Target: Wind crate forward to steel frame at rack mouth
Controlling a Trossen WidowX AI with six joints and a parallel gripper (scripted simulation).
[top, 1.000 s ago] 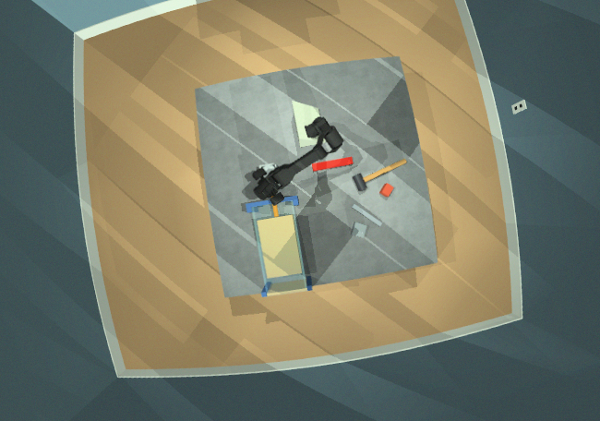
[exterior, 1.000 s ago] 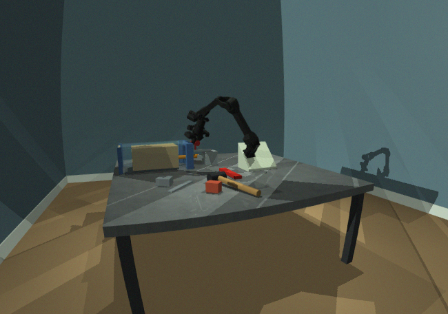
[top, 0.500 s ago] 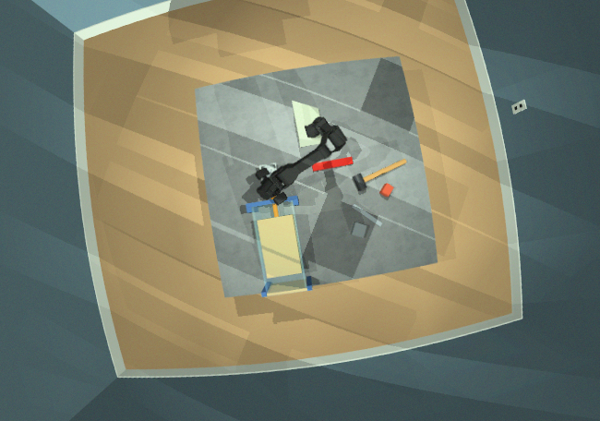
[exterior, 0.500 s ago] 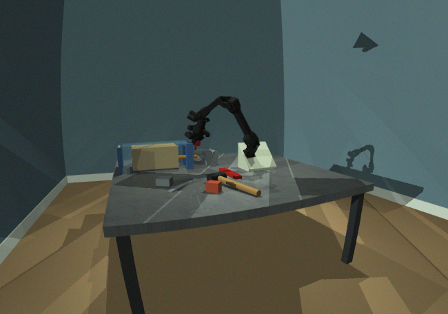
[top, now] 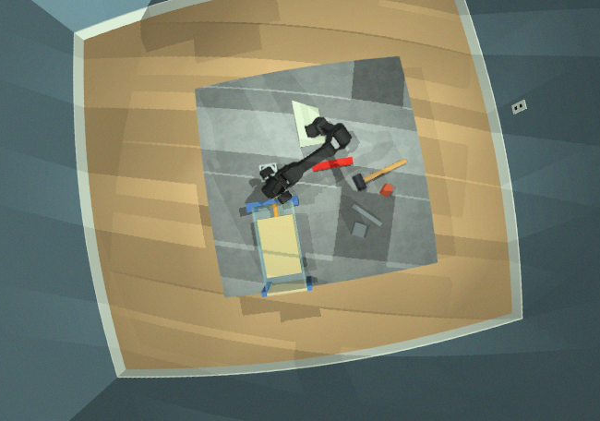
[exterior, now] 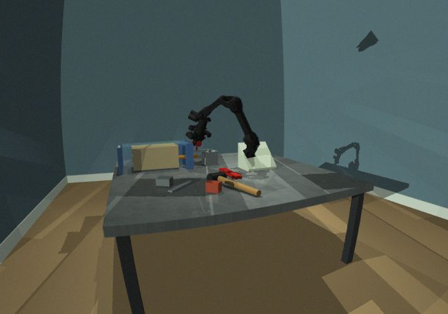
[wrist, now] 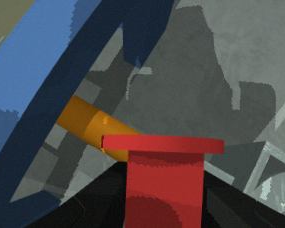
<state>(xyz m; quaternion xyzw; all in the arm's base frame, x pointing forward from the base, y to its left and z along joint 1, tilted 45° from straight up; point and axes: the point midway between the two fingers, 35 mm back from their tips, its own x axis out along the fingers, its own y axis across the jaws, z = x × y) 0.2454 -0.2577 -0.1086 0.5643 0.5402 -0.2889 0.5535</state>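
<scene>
My gripper (exterior: 197,142) (wrist: 156,173) is shut on the red winch handle (exterior: 198,144) (wrist: 165,172), above the bench between the rack mouth and the grey winch (exterior: 211,157) (top: 268,165). The handle's square key and the winch's round hole cannot be made out. The tan crate (top: 279,245) (exterior: 155,157) sits flat inside the clear-panelled cubby, with a gap between its front and the blue frame (top: 253,205) (exterior: 191,155) (wrist: 35,65). The orange strap (top: 275,210) (exterior: 182,156) (wrist: 90,122) runs from the crate out through the frame.
A red tool (top: 332,163) (exterior: 231,173), a wooden-handled mallet (top: 384,171) (exterior: 239,186), an orange-red block (top: 386,189) (exterior: 213,186), a grey block (top: 359,229) (exterior: 164,181) and a thin grey bar (top: 366,215) (exterior: 180,186) lie on the bench. A pale wedge (top: 304,118) (exterior: 265,155) stands by the arm's base.
</scene>
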